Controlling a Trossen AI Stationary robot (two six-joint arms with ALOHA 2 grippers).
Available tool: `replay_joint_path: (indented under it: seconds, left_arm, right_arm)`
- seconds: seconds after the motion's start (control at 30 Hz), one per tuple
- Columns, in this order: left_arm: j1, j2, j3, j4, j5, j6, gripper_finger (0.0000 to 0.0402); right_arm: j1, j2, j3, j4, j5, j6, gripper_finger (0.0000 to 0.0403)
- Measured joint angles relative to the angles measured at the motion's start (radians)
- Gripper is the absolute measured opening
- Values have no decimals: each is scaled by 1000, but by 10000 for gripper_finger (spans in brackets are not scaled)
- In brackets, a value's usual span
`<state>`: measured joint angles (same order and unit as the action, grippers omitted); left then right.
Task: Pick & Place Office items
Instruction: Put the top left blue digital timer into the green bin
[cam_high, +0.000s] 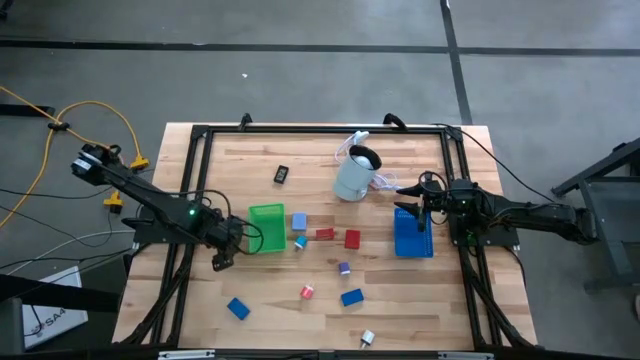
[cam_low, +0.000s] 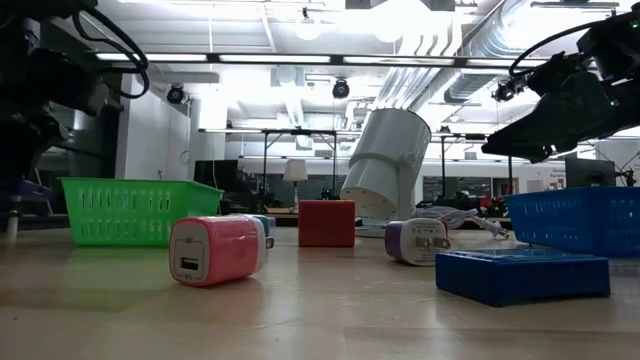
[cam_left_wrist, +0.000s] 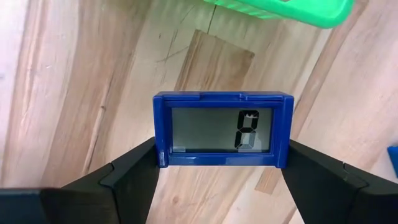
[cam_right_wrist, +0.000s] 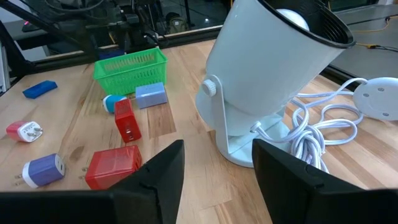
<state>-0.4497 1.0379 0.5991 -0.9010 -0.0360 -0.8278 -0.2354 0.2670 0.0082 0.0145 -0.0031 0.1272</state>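
Note:
My left gripper (cam_high: 222, 257) stands near the table's left edge, just on the near side of the green tray (cam_high: 265, 228). It is shut on a small blue office item with a grey display (cam_left_wrist: 222, 129). Other office items lie loose on the wood: a black one (cam_high: 282, 174), a light blue block (cam_high: 298, 221), two red ones (cam_high: 325, 234) (cam_high: 352, 239), a pink charger (cam_low: 215, 250), a purple one (cam_low: 415, 242) and blue pieces (cam_high: 351, 297) (cam_high: 237, 308). My right gripper (cam_right_wrist: 217, 180) hangs open above the blue tray (cam_high: 412, 232), holding nothing. My left gripper pinches the blue display piece by its two short ends (cam_left_wrist: 160, 152) between its two fingers, which come from above and point down. The display faces up toward the wrist. The piece sits level in the hold, with bare wood showing beneath it.
A pale cylindrical appliance (cam_high: 357, 175) with a white cord (cam_right_wrist: 311, 134) leans at the far middle, right in front of my right gripper. A white piece (cam_high: 367, 338) lies near the front edge. A black frame (cam_high: 200, 135) runs round the table's sides.

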Motion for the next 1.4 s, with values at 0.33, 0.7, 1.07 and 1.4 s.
replay_joint_path:
  seconds: [0.33,0.7,1.07,1.4]
  left_arm:
    - [9,-15,7,-11,8,9,296]
    - [110,15,126,-103,13,126,296]
    - [267,158,257,-143,34,377,296]
    - [341,260,326,-136,47,520,296]
  right_arm:
    - [0,0,0,0,0,0,175]
    - [0,0,0,0,0,0,175]
    - [0,0,0,1,0,0,175]
    - [0,0,0,1,0,0,175]
